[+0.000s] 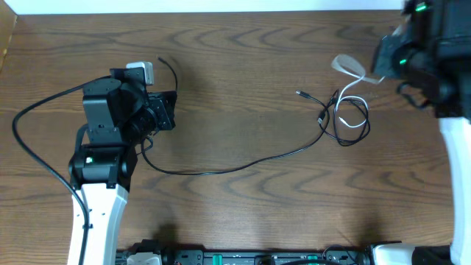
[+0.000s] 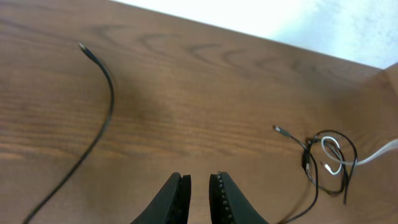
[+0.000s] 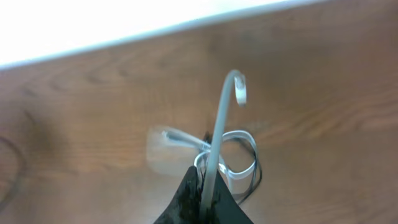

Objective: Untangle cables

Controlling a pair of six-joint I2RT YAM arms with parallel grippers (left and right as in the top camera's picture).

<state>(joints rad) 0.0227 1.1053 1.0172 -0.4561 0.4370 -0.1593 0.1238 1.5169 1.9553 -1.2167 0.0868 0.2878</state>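
The cables lie on the wooden table. A long black cable (image 1: 221,171) runs from its free plug end (image 2: 81,45) near my left gripper across to a small black-and-white tangle (image 1: 352,118) at the right, which the left wrist view also shows (image 2: 329,158). My left gripper (image 2: 199,182) hovers over bare wood with its jaws slightly apart and nothing between them; overhead it sits at the left (image 1: 171,110). My right gripper (image 3: 208,186) is shut on the white cable (image 3: 217,124), lifted above the tangle. That cable loops beside the right gripper (image 1: 383,73).
The table's far edge (image 1: 221,10) meets a white wall behind. A thick black robot cable (image 1: 29,140) arcs left of the left arm. Dark equipment (image 1: 243,258) lines the near edge.
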